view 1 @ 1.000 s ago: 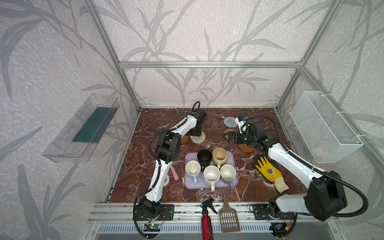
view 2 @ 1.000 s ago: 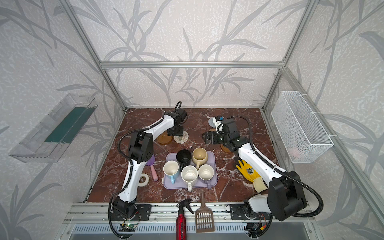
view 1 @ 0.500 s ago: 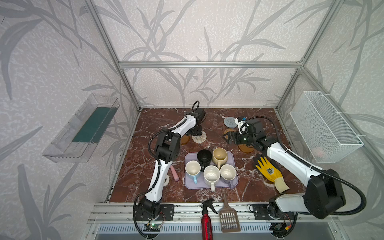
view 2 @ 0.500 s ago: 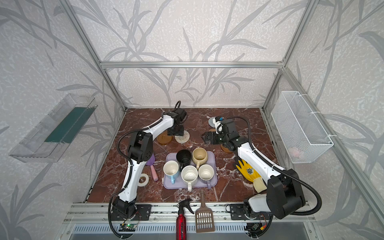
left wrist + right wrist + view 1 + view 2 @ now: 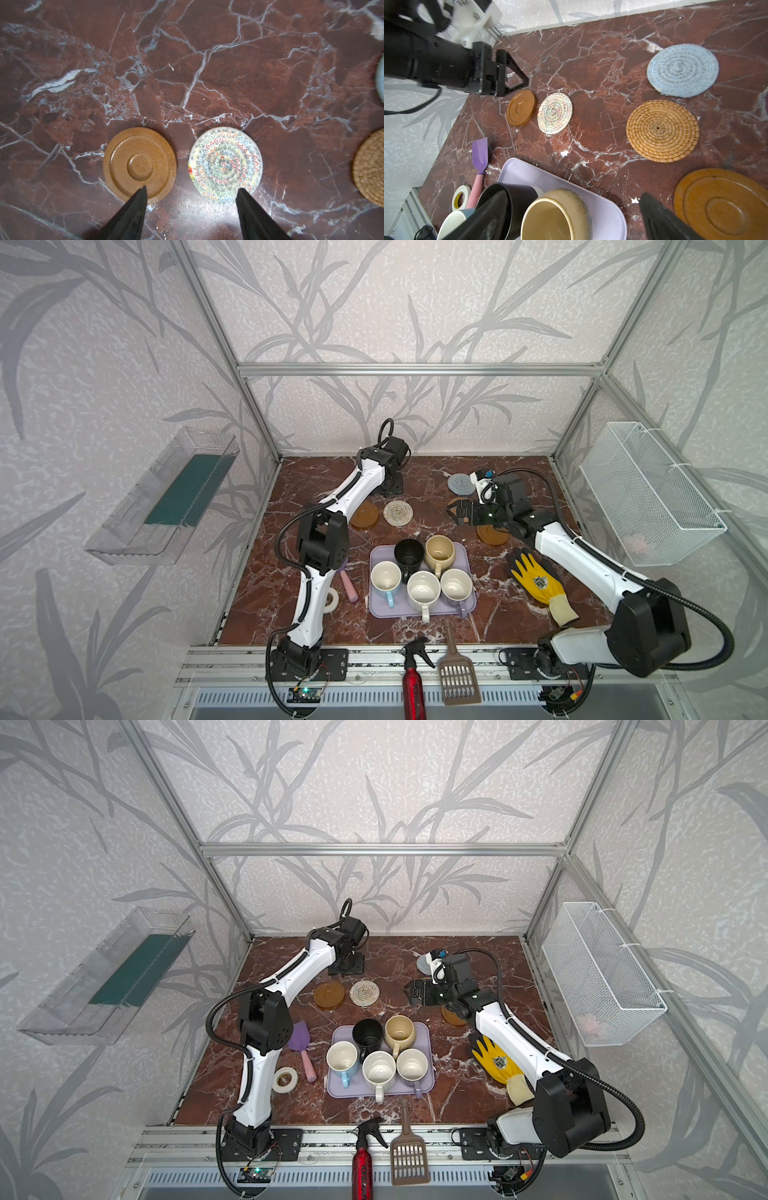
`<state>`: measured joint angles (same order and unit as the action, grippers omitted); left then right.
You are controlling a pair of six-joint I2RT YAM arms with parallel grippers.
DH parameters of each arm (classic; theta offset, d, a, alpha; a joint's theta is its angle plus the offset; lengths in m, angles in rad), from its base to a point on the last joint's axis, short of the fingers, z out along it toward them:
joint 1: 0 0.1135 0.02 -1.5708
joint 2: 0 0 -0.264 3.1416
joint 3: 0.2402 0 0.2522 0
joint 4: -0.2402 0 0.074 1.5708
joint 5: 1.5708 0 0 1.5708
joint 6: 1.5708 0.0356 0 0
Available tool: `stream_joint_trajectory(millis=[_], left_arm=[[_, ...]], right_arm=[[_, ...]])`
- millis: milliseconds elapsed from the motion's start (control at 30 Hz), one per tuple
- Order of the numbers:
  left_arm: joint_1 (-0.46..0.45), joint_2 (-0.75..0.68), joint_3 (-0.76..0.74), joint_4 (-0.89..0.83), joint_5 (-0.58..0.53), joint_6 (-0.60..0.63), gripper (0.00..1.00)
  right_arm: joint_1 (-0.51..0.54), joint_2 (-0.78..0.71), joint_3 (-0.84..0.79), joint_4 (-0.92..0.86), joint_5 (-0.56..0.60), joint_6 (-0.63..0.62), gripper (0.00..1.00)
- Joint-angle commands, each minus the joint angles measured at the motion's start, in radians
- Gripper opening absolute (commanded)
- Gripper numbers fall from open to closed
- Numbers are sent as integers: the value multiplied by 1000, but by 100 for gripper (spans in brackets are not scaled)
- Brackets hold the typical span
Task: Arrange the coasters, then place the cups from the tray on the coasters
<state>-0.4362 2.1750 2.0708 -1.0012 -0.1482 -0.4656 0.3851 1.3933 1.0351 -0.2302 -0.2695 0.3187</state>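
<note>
Five coasters lie flat on the marble. A brown wooden coaster (image 5: 139, 164) and the cream woven coaster (image 5: 225, 164) lie side by side, with my left gripper (image 5: 191, 193) open and empty above their near edges. The grey-blue coaster (image 5: 682, 70), the tan rattan coaster (image 5: 662, 131) and a second wooden coaster (image 5: 722, 205) lie to the right. My right gripper (image 5: 574, 197) hovers open and empty by the rattan one. The lavender tray (image 5: 419, 612) holds the black (image 5: 409, 553), beige (image 5: 440, 551), light blue (image 5: 385, 577), white (image 5: 423, 587) and lavender (image 5: 456, 584) cups.
A yellow glove (image 5: 536, 578) lies right of the tray. A white tape roll (image 5: 285, 1079) and a purple spatula (image 5: 301, 1038) lie to its left. A red spray bottle (image 5: 411, 676) and a brown scoop (image 5: 457, 672) rest on the front rail. A wire basket (image 5: 648, 493) hangs on the right wall.
My left gripper has opened wider and lifted straight up, leaving the cream woven coaster uncovered beside the wooden one. The right arm has barely shifted.
</note>
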Motion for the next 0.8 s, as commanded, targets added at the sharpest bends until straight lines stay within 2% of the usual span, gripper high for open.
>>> stream_joint_trajectory(millis=[0, 67, 267, 433, 567, 767], left_arm=[[4, -117, -61, 1, 59, -2, 84], [4, -180, -117, 37, 106, -3, 99], [8, -377, -307, 174, 252, 2, 99], [13, -518, -437, 305, 369, -31, 99], [14, -557, -453, 318, 423, -41, 99], [22, -570, -469, 327, 467, -57, 99]], right_arm=[[-3, 31, 43, -57, 61, -80, 97], [-7, 48, 52, -69, 70, -98, 97], [-26, 125, 133, -112, 89, -122, 96], [-47, 250, 271, -145, 107, -117, 97], [-67, 358, 367, -152, 151, -92, 92], [-101, 511, 509, -175, 141, -39, 82]])
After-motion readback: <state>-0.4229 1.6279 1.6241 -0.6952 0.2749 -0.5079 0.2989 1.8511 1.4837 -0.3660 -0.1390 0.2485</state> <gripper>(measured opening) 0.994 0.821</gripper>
